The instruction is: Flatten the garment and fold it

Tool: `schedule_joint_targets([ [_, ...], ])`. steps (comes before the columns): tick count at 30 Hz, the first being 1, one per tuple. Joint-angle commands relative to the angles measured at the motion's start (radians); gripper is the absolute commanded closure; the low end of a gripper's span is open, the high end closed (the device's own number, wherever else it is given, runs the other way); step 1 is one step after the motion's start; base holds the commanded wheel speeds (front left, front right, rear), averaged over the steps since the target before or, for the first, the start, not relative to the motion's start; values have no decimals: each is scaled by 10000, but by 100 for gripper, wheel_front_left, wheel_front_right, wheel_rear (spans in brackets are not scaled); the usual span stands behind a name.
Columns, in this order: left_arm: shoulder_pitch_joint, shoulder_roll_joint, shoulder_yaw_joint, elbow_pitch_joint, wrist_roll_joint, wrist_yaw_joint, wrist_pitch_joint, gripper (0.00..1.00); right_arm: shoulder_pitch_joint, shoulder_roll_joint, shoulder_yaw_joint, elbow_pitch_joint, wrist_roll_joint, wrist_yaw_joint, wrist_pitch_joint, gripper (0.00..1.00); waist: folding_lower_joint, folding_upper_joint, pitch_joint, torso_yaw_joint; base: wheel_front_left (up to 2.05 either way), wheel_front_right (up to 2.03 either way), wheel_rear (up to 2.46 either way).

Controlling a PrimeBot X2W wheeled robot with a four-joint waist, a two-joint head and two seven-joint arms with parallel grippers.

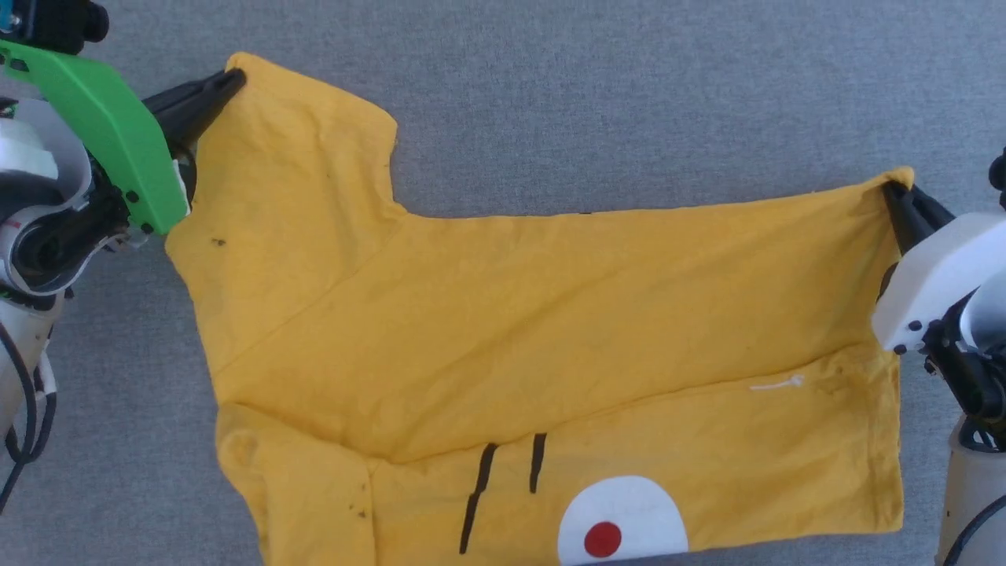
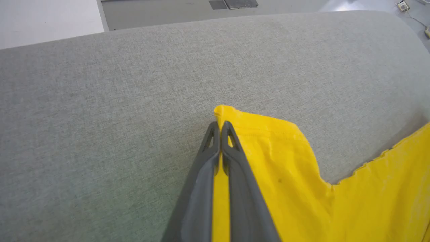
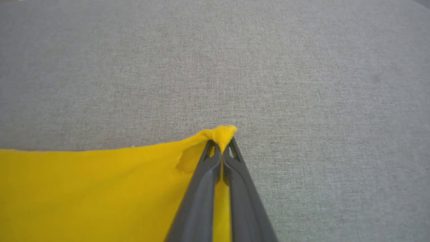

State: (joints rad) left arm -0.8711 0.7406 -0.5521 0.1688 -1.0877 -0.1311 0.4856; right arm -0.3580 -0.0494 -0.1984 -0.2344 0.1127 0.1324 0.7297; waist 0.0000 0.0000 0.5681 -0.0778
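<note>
The garment [image 1: 503, 314], a mustard-yellow T-shirt, lies spread on grey fabric, its far layer stretched taut and held up off the table by both grippers. A white oval with a red dot and dark stripes shows near the bottom edge. My left gripper [image 1: 228, 80] is shut on the garment's far left sleeve corner; in the left wrist view the left gripper [image 2: 220, 126] pinches yellow cloth [image 2: 268, 158] between its fingers. My right gripper [image 1: 892, 189] is shut on the far right corner; in the right wrist view the right gripper [image 3: 221, 143] clamps a bunched tip of the garment [image 3: 100, 188].
A grey fabric-covered surface [image 1: 629, 94] extends on all sides of the garment. In the left wrist view its far edge [image 2: 201, 23] curves off, with floor and a pale wall beyond.
</note>
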Motion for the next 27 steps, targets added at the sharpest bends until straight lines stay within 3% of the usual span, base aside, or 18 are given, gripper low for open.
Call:
schedule_joint_targets([
  [1, 159, 80, 4, -68, -105, 5, -261, 100, -147, -8, -38, 4, -153, -17, -220, 100, 0, 0, -362, 100, 0, 0, 0],
  [13, 1352, 585, 12, -1114, -1050, 4, -2311, 100, 744, -8, -364, 23, 155, -17, -1066, 100, 0, 0, -1790, 516, 0, 0, 0],
  [27, 4803, 2230, 545, -3763, -2090, 201, -4059, 100, 3177, -8, -855, -846, 1916, -17, -966, 100, 0, 0, -3203, 807, 0, 0, 0],
])
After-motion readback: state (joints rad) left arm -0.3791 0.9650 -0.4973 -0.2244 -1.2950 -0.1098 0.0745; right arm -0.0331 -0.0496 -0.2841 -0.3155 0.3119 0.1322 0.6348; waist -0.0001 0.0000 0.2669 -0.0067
